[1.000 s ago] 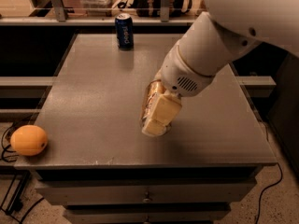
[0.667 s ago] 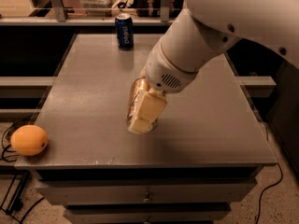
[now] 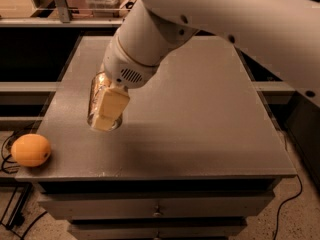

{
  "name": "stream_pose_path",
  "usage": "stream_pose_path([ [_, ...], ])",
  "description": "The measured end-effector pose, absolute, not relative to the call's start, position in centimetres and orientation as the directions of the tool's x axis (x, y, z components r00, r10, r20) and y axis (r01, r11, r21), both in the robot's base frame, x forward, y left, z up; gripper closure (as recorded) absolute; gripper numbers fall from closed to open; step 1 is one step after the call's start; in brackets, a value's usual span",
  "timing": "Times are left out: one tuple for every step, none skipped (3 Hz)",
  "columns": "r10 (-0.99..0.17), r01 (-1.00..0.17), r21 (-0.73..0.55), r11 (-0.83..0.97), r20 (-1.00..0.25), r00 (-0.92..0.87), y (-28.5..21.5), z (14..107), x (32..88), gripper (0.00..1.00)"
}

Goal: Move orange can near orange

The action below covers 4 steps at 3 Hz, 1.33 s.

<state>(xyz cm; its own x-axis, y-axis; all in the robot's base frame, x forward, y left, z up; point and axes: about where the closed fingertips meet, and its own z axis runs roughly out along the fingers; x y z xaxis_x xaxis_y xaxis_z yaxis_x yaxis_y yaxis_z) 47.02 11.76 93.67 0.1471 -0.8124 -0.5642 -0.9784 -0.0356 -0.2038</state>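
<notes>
My gripper is over the left-centre of the grey table, shut on the orange can. The can shows as a brownish, shiny cylinder behind the pale finger, held upright with its base several centimetres above the tabletop. The orange sits at the table's front left corner, well left of and a little nearer than the can. The white arm reaches in from the upper right and hides the back of the table.
The table's front edge has drawers below it. Shelving stands behind the table. Cables lie on the floor at the left, beside the orange.
The gripper has carried the can leftward, closer to the orange. The arm now covers the back of the table, hiding the blue can seen earlier.
</notes>
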Motion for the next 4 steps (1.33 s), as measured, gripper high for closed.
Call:
stream_pose_path([
  [-0.762,-0.974,-0.203,-0.101,-0.614,0.207,15.7,92.9,47.9,1.0],
  [-0.703,-0.964,-0.196,-0.181,-0.659,0.266,18.9,91.1,48.4,0.82],
  [-0.654,-0.951,-0.188,-0.244,-0.692,0.304,20.9,89.6,48.4,0.59],
  [-0.622,-0.944,-0.174,-0.279,-0.717,0.316,22.1,88.5,48.2,0.36],
])
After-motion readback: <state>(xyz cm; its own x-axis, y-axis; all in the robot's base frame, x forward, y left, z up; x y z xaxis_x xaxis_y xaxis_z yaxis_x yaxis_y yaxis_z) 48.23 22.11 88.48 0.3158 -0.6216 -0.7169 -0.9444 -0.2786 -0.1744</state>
